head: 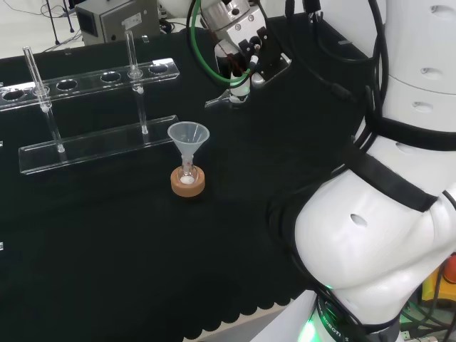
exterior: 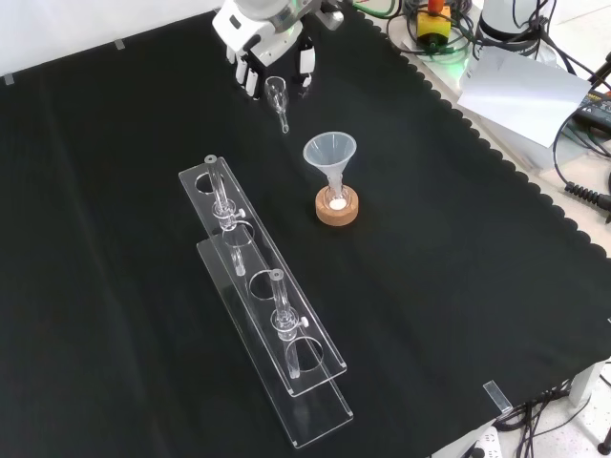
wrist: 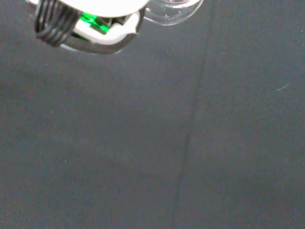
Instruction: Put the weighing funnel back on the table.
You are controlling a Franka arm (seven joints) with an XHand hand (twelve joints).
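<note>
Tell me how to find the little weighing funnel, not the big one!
Look across the black cloth to the top of the front view, where the robot hand comes in. The weighing funnel is the small clear piece it holds, beyond the funnel on its cork ring. Unlike that big upright cone, it's tiny and scoop-shaped, with a short stem.

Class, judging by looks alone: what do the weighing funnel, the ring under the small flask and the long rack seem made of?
The weighing funnel: clear and glossy, likely glass, possibly plastic; the cloth shows through it. The ring: matt tan, looks like cork. The rack: clear flat sheets with bright edges, probably acrylic.
</note>
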